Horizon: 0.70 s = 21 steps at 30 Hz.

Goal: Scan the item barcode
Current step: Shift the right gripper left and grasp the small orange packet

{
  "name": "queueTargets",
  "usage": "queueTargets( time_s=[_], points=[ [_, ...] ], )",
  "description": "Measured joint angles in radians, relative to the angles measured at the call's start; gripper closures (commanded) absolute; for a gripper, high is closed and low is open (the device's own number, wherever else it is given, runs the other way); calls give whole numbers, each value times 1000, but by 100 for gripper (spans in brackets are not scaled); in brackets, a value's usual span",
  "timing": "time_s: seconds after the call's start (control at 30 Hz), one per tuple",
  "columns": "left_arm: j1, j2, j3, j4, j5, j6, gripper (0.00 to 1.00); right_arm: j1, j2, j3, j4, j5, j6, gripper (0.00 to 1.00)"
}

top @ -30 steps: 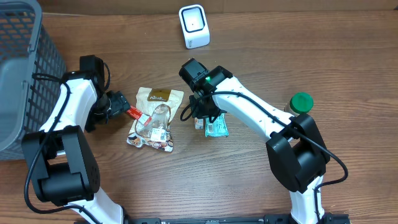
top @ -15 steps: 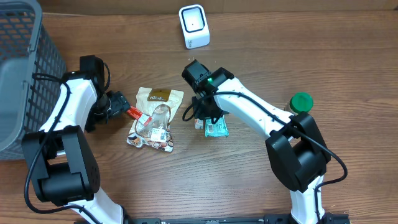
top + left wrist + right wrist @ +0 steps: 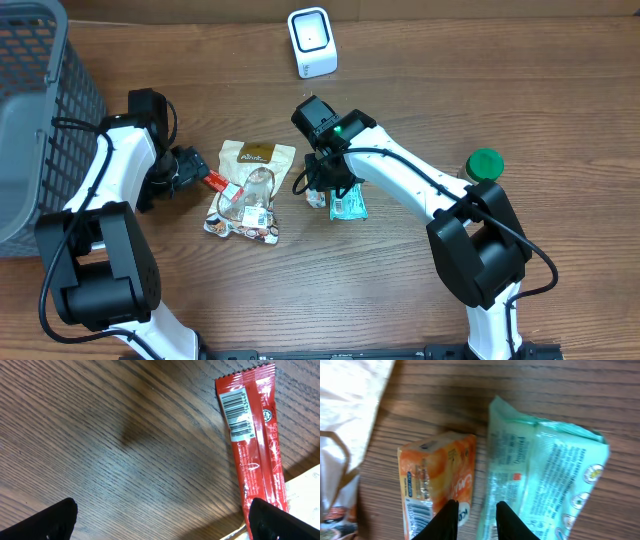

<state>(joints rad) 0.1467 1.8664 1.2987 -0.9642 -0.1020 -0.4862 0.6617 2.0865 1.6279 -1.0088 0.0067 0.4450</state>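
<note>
The wooden table (image 3: 560,80) carries a grey basket (image 3: 40,120) at its left end, a white scanner (image 3: 312,40) at the far edge and a green-capped jar (image 3: 484,165) off to the right. My left pincer (image 3: 162,522) stands spread wide with nothing between its fingers (image 3: 50,520), low over bare wood. Just beside it lies a red bar (image 3: 252,445), flat, its barcode facing up at the end nearer my camera. The bar's other end reaches a snack bag (image 3: 250,190) lying in the middle of the table. My right pincer (image 3: 476,522) hangs over two items lying side by side with a small gap between them: an orange box (image 3: 437,477) with a barcode on the side facing the bag, and a teal pouch (image 3: 545,485) with fine print facing up. Its fingertips (image 3: 451,520) stand only a narrow gap apart, right over the narrow strip between box and pouch. I cannot tell whether they pinch an edge or merely hover. Both items lie well apart from the scanner, which stands across the table from them.
</note>
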Motion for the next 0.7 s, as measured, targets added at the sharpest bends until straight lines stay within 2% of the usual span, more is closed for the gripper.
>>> queueTargets(
  time_s=[0.43, 0.7],
  points=[
    [0, 0, 0, 0, 0, 0, 1, 0, 0, 0, 14, -49, 1, 73],
    [0, 0, 0, 0, 0, 0, 1, 0, 0, 0, 25, -52, 56, 74]
  ],
)
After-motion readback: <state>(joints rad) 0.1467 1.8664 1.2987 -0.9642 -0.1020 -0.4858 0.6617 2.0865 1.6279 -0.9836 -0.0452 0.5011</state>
